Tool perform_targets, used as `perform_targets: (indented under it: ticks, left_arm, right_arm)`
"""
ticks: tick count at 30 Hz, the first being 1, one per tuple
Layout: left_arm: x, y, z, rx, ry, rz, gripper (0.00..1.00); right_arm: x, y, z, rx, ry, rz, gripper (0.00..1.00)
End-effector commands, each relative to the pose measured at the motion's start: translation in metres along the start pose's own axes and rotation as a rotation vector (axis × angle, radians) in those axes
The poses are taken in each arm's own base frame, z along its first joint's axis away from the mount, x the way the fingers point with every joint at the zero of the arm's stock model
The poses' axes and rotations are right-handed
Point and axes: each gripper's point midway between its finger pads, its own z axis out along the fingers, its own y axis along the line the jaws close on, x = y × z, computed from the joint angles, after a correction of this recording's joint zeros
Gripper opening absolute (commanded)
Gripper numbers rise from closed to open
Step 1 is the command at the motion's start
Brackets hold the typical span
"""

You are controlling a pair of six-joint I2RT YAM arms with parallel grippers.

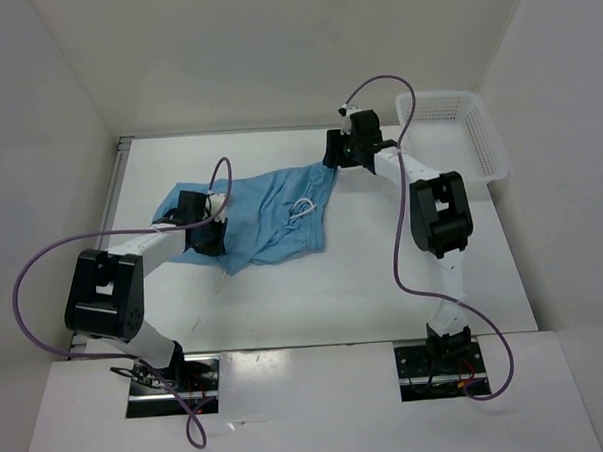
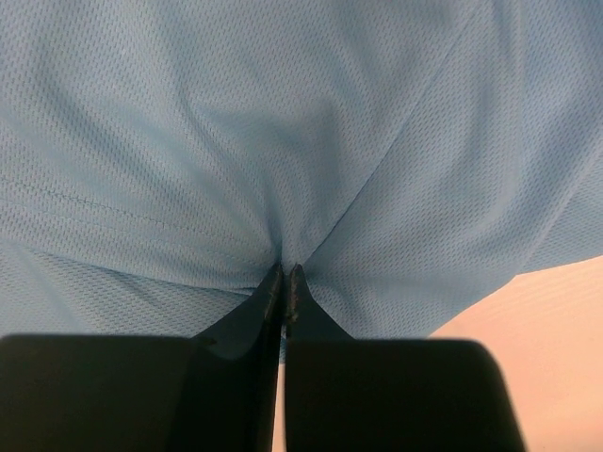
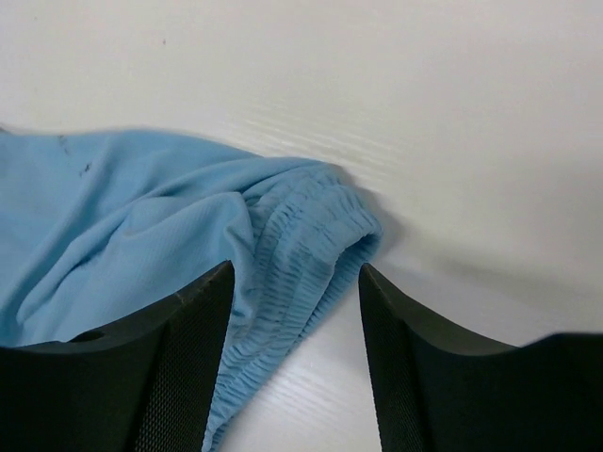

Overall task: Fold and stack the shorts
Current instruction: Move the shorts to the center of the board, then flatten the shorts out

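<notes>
Locate the left fingers (image 2: 256, 320) at the left end of the shorts (image 1: 271, 215). Note that these fingers are pressed together tip to tip. A pinch of the light blue cloth is caught between them, and creases in the cloth run into the tips. The rest of that end spreads out beyond the tips, away from the wrist.

Observe that the shorts lie rumpled but mostly flat on the surface (image 1: 335, 295). The white drawstring (image 1: 303, 208) lies coiled on top of them, toward their right half.

Locate the right fingers (image 3: 179, 358) at the far right corner of the shorts. These fingers stand apart with a clear gap and have hold of nothing. The gathered waistband (image 3: 316, 235) lies in that gap. One finger sits over the cloth, and the other sits over bare surface just beside the edge of the shorts.

A white mesh basket (image 1: 436, 95) stands well apart from the shorts, to their right and farther back.
</notes>
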Motion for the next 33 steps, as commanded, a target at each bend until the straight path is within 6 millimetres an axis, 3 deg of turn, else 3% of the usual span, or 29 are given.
perform_targets:
  ticks: [1,5,6,11,14,17,19,20,21,24,26,29,33]
  left_arm:
    - [-0.006,-0.007,-0.009,0.025,0.02,0.004,0.0]
    - [-0.026,-0.006,-0.019,0.012,-0.01,0.01,0.0]
    - [-0.039,-0.005,-0.022,0.01,-0.038,0.016,0.0]
    - [-0.043,-0.006,-0.028,0.011,-0.029,0.014,0.0]
    - [-0.038,-0.005,-0.028,0.001,-0.011,0.01,0.0]
    - [-0.05,-0.002,-0.034,-0.019,-0.041,0.016,0.0]
    - [-0.055,0.0,-0.036,-0.029,-0.052,0.018,0.0]
    - [-0.055,0.0,-0.036,-0.029,-0.052,0.018,0.0]
    - [-0.061,0.0,-0.037,-0.031,-0.07,0.021,0.0]
    - [-0.071,0.007,-0.037,-0.067,-0.107,0.027,0.0]
    - [-0.081,0.013,-0.041,-0.108,-0.141,0.03,0.0]
    - [-0.092,0.021,-0.048,-0.158,-0.189,0.032,0.0]
    - [-0.113,0.03,-0.068,-0.205,-0.268,0.027,0.0]
  right_arm:
    - [-0.021,0.002,0.009,0.003,-0.065,0.074,0.62]
    - [-0.018,-0.007,0.01,0.02,-0.053,0.192,0.62]
    - [-0.012,-0.008,0.014,0.023,-0.042,0.205,0.63]
    - [0.006,-0.013,0.026,0.029,-0.005,0.232,0.63]
    - [0.006,-0.017,0.034,0.043,-0.012,0.231,0.63]
    - [0.005,-0.017,0.04,0.026,-0.016,0.191,0.63]
    - [0.008,-0.019,0.048,0.016,-0.019,0.165,0.54]
    - [0.003,-0.018,0.048,0.004,-0.027,0.141,0.49]
    - [-0.001,-0.015,0.047,-0.013,-0.033,0.123,0.36]
    - [-0.01,-0.017,0.049,-0.006,-0.059,0.093,0.12]
    - [-0.029,-0.015,0.039,-0.001,-0.098,0.032,0.03]
    - [-0.049,-0.012,0.025,0.006,-0.134,-0.021,0.0]
    - [-0.092,0.005,-0.019,-0.019,-0.214,-0.138,0.0]
